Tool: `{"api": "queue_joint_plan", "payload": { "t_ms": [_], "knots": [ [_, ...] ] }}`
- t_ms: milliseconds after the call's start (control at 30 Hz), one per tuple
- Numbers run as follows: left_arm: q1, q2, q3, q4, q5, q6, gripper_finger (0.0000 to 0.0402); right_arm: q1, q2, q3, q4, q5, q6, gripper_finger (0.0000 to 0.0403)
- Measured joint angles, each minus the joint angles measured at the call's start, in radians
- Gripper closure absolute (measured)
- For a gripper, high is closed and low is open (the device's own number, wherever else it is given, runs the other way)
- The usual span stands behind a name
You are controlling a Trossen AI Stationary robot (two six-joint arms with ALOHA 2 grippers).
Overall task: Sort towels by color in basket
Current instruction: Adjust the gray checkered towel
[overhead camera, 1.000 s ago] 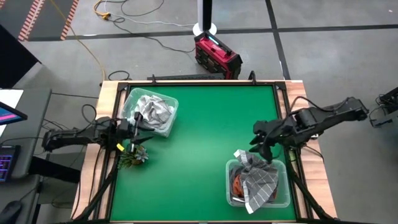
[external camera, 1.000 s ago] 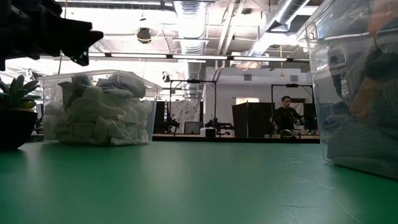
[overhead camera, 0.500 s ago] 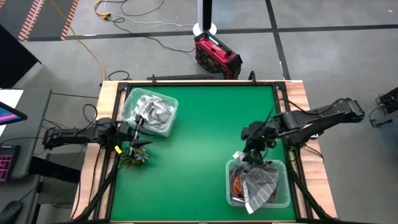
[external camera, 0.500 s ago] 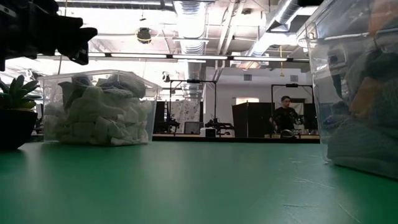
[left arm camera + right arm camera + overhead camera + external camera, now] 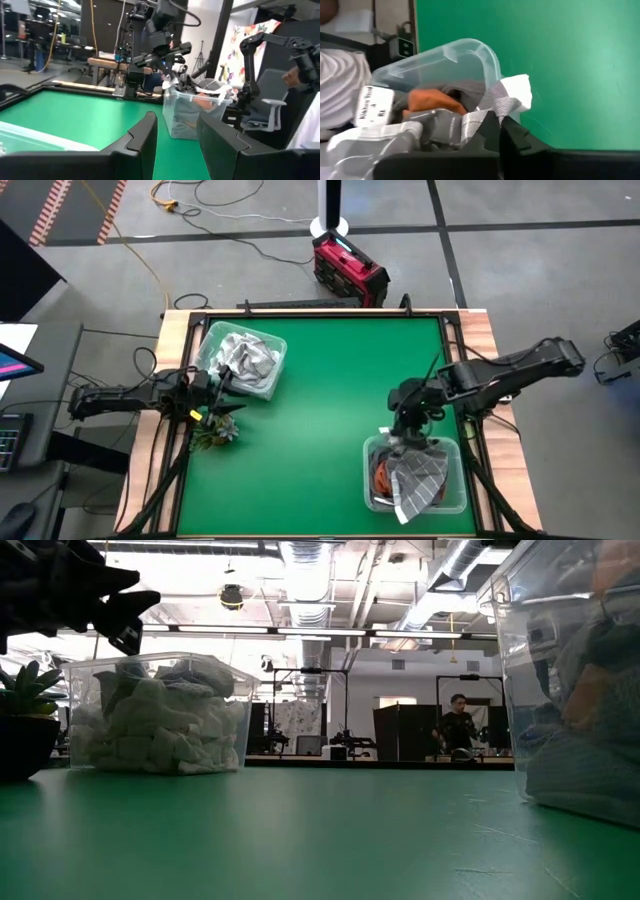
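From the high view we see two clear bins on the green table (image 5: 320, 390). The bin near the far-left corner (image 5: 240, 360) holds white and light grey towels (image 5: 245, 358). The bin at the near-right corner (image 5: 415, 475) holds a grey checked towel (image 5: 415, 475) draped over its far rim, with rust orange cloth (image 5: 380, 475) beneath it. The right gripper (image 5: 407, 427) sits right at that far rim, over the checked towel's upper corner, while the left gripper (image 5: 212, 388) hangs by the left edge between the light bin and a small plant (image 5: 215, 430). The right arm is plainly the nearer one to the checked towel.

In the low view, the light bin (image 5: 155, 715) stands at the left with pale towels packed inside, and the dark-towel bin's wall (image 5: 575, 690) fills the right side. The left gripper's dark shape (image 5: 90, 595) hangs above the potted plant (image 5: 25, 730).

The left wrist view shows the left gripper (image 5: 177, 137) with its fingers parted and nothing between them, aimed across the table at the far bin (image 5: 195, 112).

In the right wrist view, the right gripper (image 5: 495, 132) is closed, and we judge it pinches the checked towel's corner (image 5: 502, 100) at the bin rim (image 5: 465, 52). The towel runs from the gripper back into the bin, over the orange cloth (image 5: 432, 102), so any lift would draw it up and out along that line.
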Motion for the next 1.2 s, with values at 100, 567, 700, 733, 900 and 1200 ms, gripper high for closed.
{"api": "queue_joint_plan", "payload": {
  "t_ms": [100, 567, 700, 733, 900, 1200],
  "knots": [
    [0.0, 0.0, 0.0, 0.005, -0.017, -0.001, 0.0272, 0.017, -0.031, 0.028, 0.001, 0.002, 0.0, 0.0378],
    [0.0, 0.0, 0.0, 0.024, -0.041, -0.048, 0.0272, 0.379, 0.097, 0.032, 0.141, 0.318, 0.104, 0.0376],
    [0.0, 0.0, 0.0, 0.023, -0.04, -0.077, 0.0272, 0.432, 0.194, 0.032, 0.142, 0.325, 0.269, 0.0366],
    [0.0, 0.0, 0.0, 0.023, -0.04, -0.082, 0.0272, 0.439, 0.218, 0.032, 0.141, 0.326, 0.309, 0.0366],
    [0.0, 0.0, 0.0, 0.022, -0.04, -0.098, 0.0272, 0.458, 0.316, 0.039, 0.092, 0.36, 0.406, 0.0375],
    [0.0, 0.0, 0.001, 0.019, -0.04, -0.123, 0.0272, 0.444, 0.305, 0.081, 0.072, 0.351, 0.372, 0.0304]
  ]
}}
